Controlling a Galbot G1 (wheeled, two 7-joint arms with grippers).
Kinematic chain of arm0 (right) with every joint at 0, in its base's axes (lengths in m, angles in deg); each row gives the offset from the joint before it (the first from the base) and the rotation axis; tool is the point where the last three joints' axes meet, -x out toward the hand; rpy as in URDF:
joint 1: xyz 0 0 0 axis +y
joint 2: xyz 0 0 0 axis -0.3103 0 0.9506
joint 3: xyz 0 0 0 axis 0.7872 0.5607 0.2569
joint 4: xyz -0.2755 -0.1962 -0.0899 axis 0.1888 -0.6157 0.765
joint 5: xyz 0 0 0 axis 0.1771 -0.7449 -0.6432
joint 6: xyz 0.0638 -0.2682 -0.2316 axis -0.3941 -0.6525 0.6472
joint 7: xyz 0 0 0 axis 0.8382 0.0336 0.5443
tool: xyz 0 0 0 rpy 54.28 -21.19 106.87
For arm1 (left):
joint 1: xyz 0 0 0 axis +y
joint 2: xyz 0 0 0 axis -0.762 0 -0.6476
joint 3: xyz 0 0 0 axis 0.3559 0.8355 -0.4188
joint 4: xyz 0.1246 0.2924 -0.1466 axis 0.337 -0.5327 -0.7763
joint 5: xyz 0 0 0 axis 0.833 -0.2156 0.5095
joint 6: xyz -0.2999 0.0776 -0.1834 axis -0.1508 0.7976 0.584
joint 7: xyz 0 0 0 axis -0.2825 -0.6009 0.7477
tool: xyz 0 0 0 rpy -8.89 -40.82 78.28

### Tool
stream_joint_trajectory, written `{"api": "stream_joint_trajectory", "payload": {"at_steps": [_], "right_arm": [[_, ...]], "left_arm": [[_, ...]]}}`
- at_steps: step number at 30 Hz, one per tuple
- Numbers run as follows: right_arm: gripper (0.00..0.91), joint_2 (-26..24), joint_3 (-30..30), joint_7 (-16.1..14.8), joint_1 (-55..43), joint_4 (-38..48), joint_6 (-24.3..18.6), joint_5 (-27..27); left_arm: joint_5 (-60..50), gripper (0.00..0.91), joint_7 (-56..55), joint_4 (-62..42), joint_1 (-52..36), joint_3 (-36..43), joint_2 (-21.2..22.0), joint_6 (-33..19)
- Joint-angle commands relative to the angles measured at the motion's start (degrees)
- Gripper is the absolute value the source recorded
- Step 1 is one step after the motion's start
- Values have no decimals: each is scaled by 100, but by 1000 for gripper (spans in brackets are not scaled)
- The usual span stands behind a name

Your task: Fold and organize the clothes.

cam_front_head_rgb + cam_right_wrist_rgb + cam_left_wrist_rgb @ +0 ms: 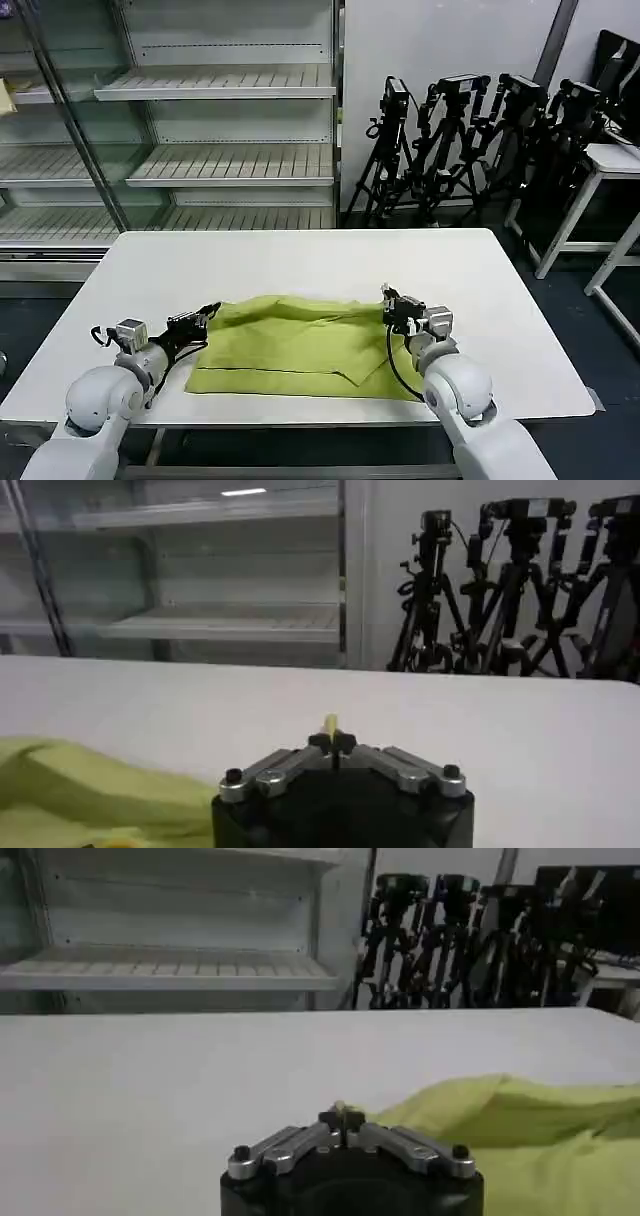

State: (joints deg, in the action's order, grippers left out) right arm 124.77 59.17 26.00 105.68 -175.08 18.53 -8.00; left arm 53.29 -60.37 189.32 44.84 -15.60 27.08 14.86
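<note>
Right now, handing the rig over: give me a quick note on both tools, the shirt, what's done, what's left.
Left tool: shut, pinching the left far corner of the lime T-shirt.
Right tool: shut on the shirt's right far corner; a sliver of lime fabric shows between its fingertips in the right wrist view.
Shirt: on the white table, near the front edge, between the two arms, partly folded with a flap lying over the lower layer.
Done: at least one fold appears made.
Left: finish the fold both tools are carrying, release, flatten and tidy the shirt.
</note>
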Motion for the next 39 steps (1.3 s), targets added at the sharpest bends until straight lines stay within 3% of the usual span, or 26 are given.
{"api": "stream_joint_trajectory", "payload": {"at_steps": [1,39], "right_arm": [[0,-104,-7,57,520,-471,-30,-58],[0,-263,-128,-66,679,-168,-65,-364]], "left_arm": [[-76,20,8,496,490,-131,9,-51],[-566,20,56,513,878,-146,-184,219]]}}
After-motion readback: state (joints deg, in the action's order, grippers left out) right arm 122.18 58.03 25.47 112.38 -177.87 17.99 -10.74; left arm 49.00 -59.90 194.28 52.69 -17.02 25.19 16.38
